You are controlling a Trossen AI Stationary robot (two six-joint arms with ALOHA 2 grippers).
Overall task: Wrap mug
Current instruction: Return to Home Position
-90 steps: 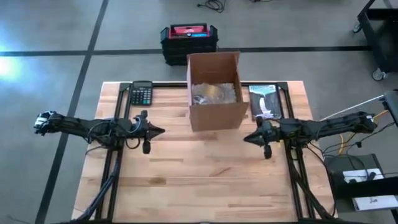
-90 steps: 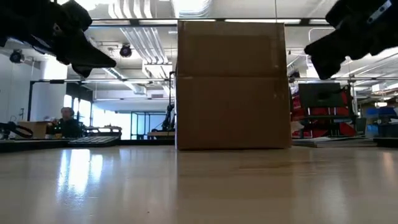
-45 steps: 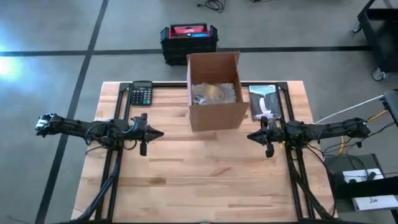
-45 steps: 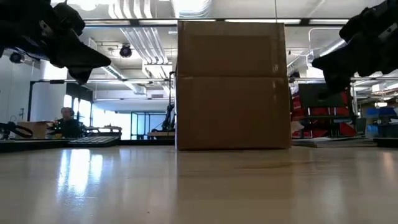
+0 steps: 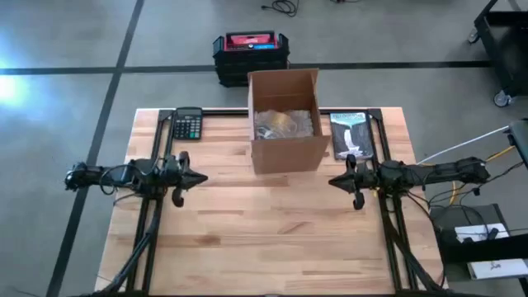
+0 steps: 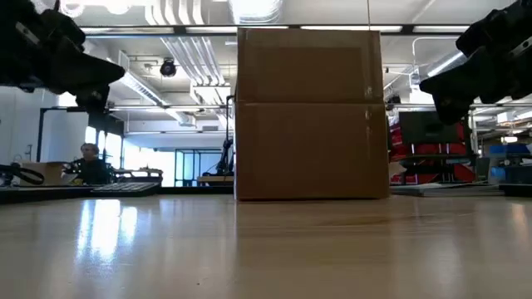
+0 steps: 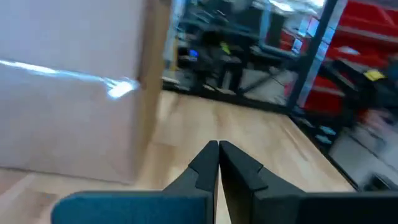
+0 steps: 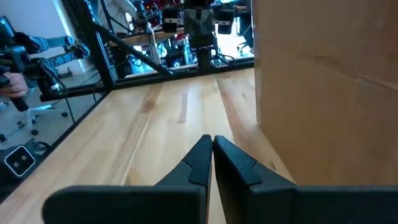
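Looking down, we find the brown cardboard box (image 5: 289, 155) standing open on the table (image 5: 272, 239), with the bubble-wrapped mug (image 5: 285, 125) lying inside it. Left of the box and well apart from it hangs our left gripper (image 5: 200, 177), fingers (image 7: 202, 171) pressed together and empty. Right of the box, near its front corner, our right gripper (image 5: 332, 181) is likewise closed on nothing. A calculator (image 5: 187, 124) lies left of the box and a booklet (image 5: 351, 134) just right of it.

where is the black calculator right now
In the high view, the black calculator lies near the wooden table's far edge, left of the open brown cardboard box.
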